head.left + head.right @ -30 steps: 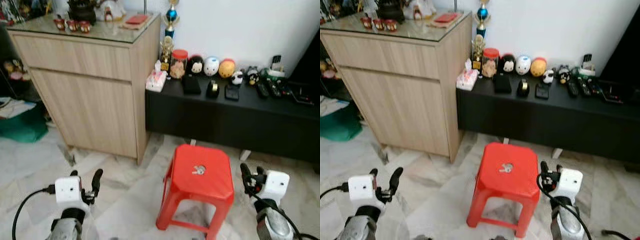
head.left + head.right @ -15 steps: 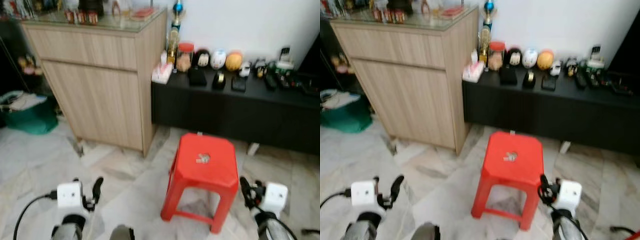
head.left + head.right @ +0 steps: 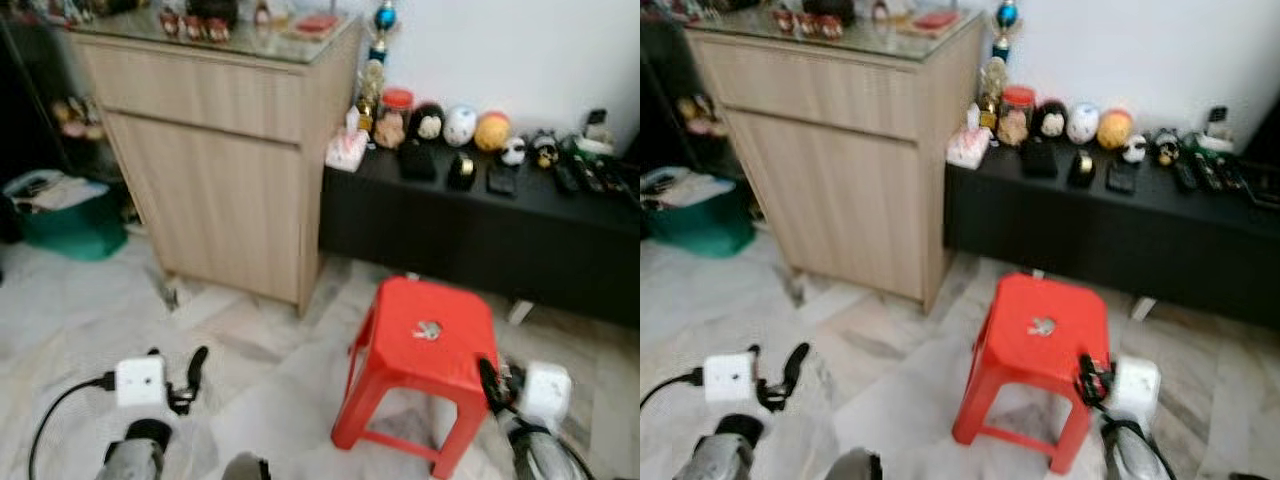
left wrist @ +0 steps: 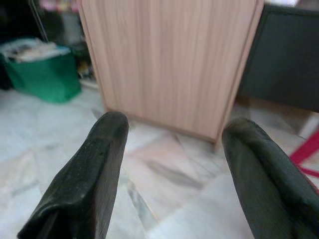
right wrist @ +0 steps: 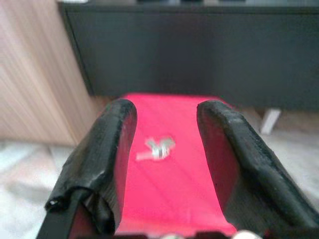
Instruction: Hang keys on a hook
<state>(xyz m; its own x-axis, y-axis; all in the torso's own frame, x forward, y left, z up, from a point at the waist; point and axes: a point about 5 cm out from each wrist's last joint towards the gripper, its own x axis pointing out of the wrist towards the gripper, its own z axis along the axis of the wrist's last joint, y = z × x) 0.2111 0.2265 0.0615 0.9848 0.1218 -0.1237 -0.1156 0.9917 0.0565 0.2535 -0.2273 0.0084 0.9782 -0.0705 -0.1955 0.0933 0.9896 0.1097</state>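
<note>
We see a glossy red plastic stool (image 3: 425,345) with a squarish, rounded-corner seat on the veined marble floor (image 3: 80,310). The small silvery metal keys (image 5: 158,148) lie flat near the middle of the seat; which way their long axis runs is too blurred to tell. Our right gripper (image 5: 167,134) hovers by the stool's near right corner, fingers spread wide and empty. Our left gripper (image 4: 174,144), well left of the stool, is open even wider, facing the wood-grain cabinet (image 3: 215,170).

Head views blurred: I can't resolve the keys (image 3: 427,329) on the red stool (image 3: 400,350) beyond a small metallic speck, and small figures (image 3: 470,128) on the black table (image 3: 480,225) stay indistinct.
</note>
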